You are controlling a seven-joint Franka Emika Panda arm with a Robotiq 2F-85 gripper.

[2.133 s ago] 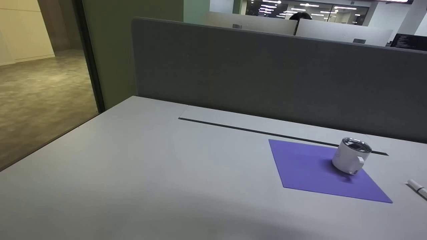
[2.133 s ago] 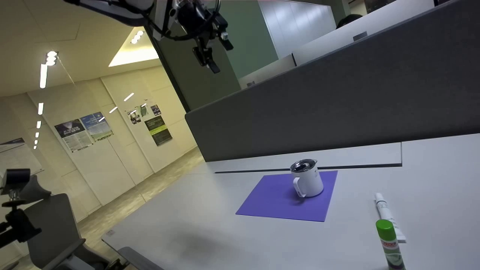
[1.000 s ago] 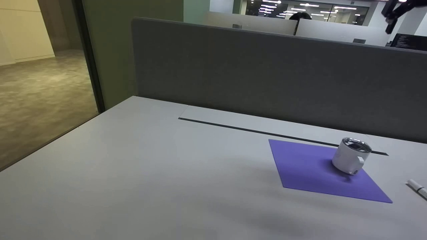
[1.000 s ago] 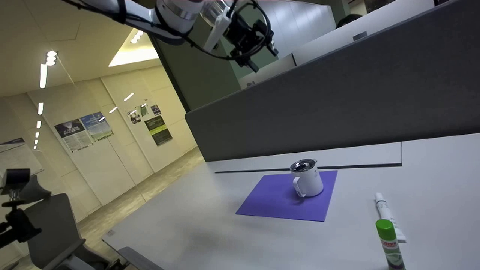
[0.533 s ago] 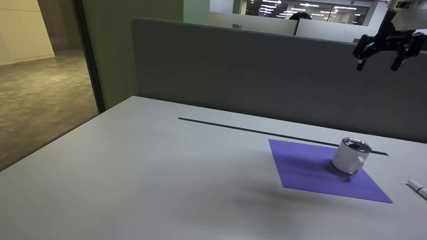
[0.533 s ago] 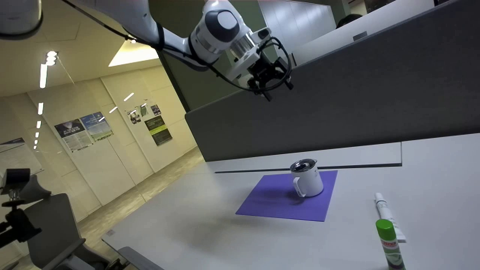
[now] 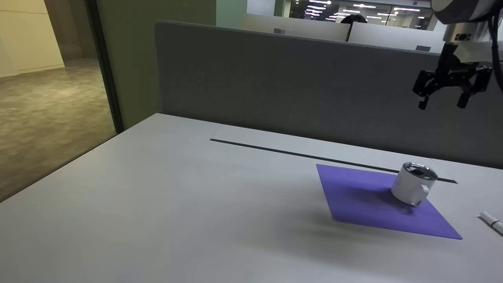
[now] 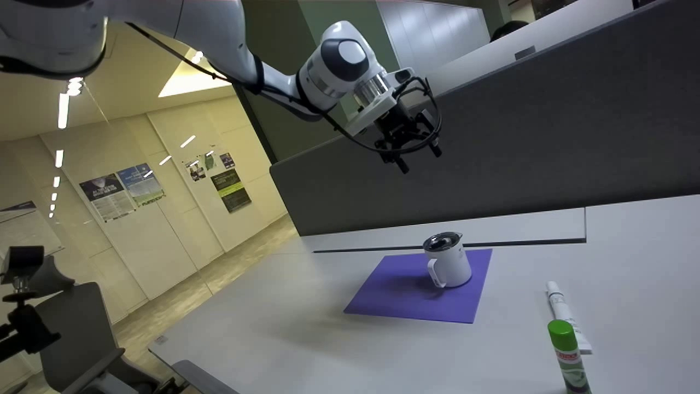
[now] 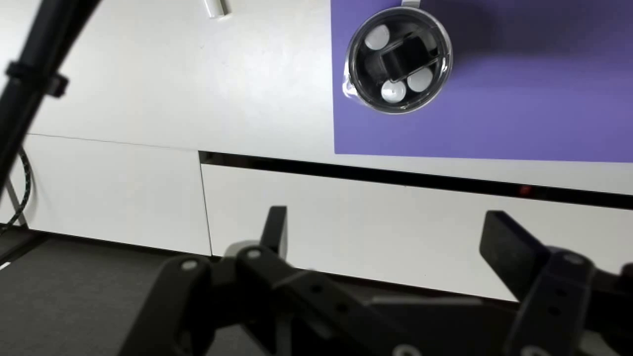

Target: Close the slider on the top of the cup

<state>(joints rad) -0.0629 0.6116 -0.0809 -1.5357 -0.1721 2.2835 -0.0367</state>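
Observation:
The white cup (image 7: 410, 189) stands upright on the purple mat (image 7: 353, 196), and shows in both exterior views, also here (image 8: 453, 268). In the wrist view its clear, dark-looking lid (image 9: 368, 62) is seen from above, with white discs showing in it. A black block on the lid looks like the slider (image 9: 405, 57); whether it is open or closed I cannot tell. My gripper (image 7: 442, 104) is open and empty, well above the cup and apart from it; it also shows here (image 8: 420, 160). In the wrist view the gripper (image 9: 384, 212) has its fingers wide apart.
A grey divider (image 7: 314, 90) stands along the table's back edge, behind the cup and gripper. A dark slot (image 9: 346, 170) runs through the tabletop. A white tube (image 8: 559, 303) lies beside the mat, near a green-capped bottle (image 8: 569, 355). A cable loops around the wrist.
The arm has come in from the top of both exterior views and moved down and over toward the cup. The gripper stays open. The cup has not moved.

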